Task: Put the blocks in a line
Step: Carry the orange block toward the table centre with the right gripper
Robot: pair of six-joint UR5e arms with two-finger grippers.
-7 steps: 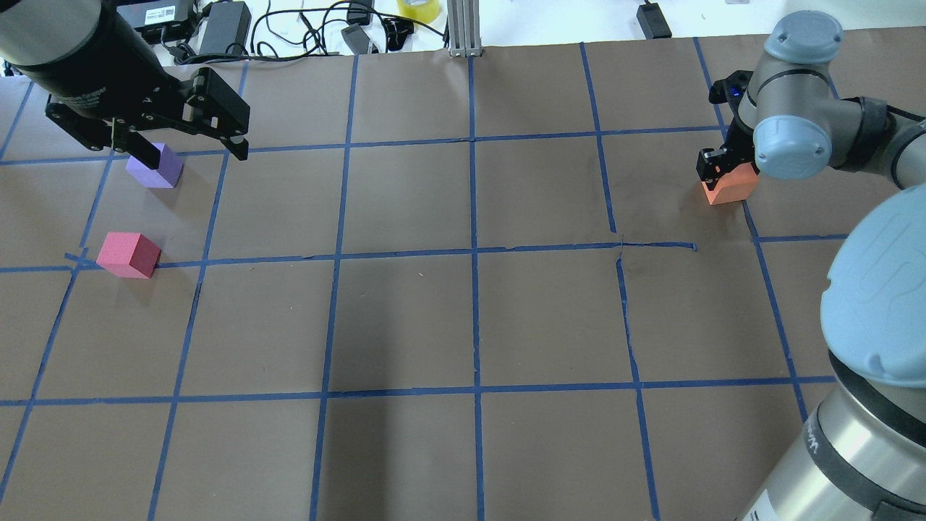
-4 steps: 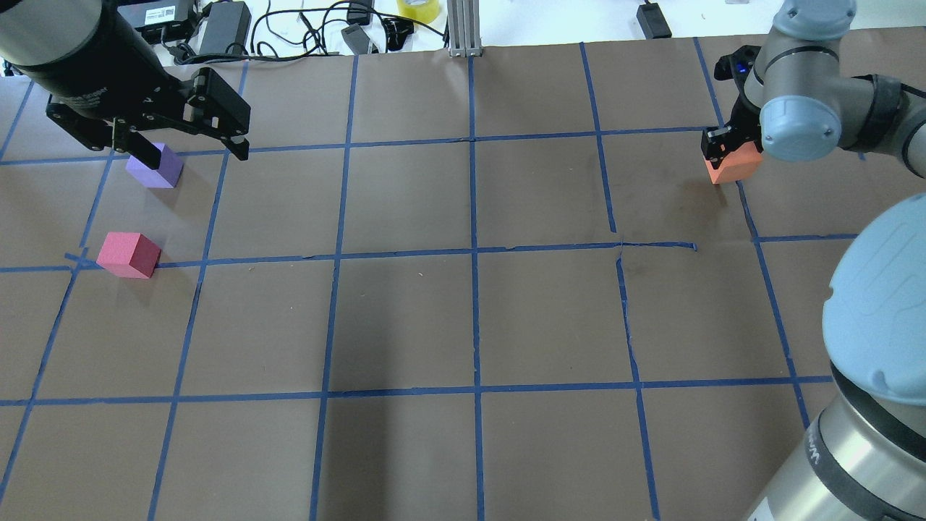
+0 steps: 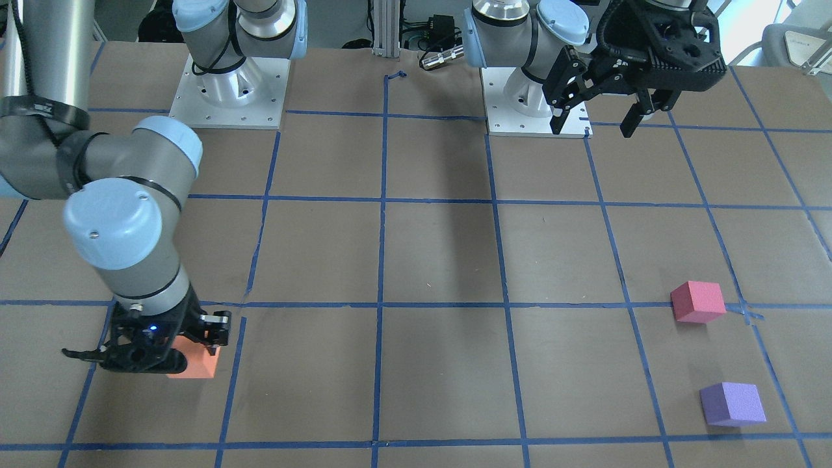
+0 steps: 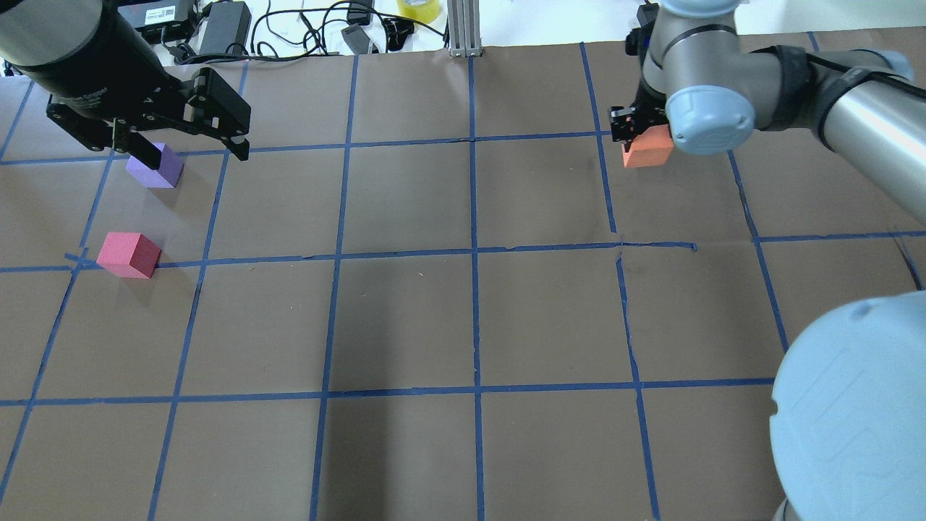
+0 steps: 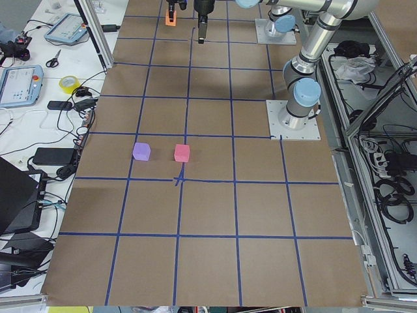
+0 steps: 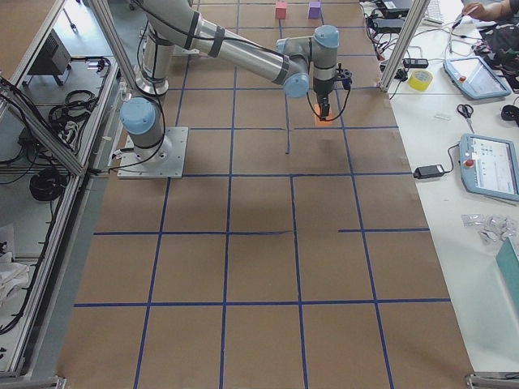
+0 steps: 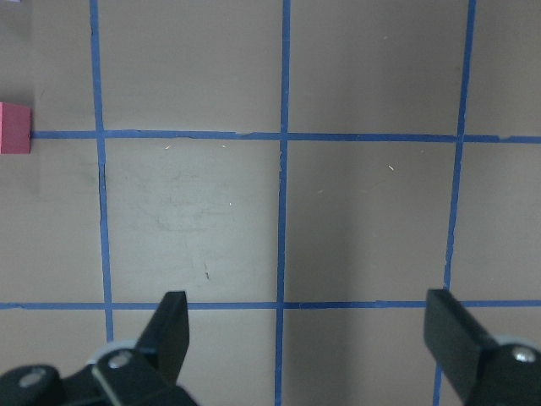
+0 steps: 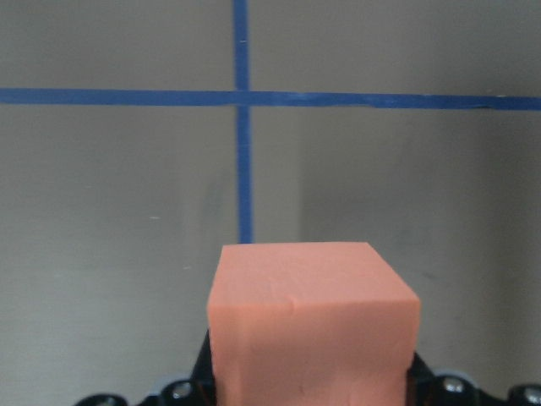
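Note:
My right gripper (image 4: 640,139) is shut on the orange block (image 4: 647,150) and holds it low over the table at the far right. The orange block fills the bottom of the right wrist view (image 8: 313,326) and also shows in the front view (image 3: 197,365). My left gripper (image 4: 194,150) is open and empty, high above the table at the far left. The purple block (image 4: 159,168) and the pinkish-red block (image 4: 129,254) rest on the table below it, apart from each other. The pinkish-red block shows at the left edge of the left wrist view (image 7: 14,128).
The table is covered in brown paper with a blue tape grid (image 4: 474,253). Cables, power adapters (image 4: 224,25) and a yellow tape roll (image 4: 418,9) lie beyond the far edge. An aluminium post (image 4: 463,29) stands at the far middle.
My right gripper has carried the orange block leftward, across a tape line. The left arm and the purple and pinkish-red blocks have not moved.

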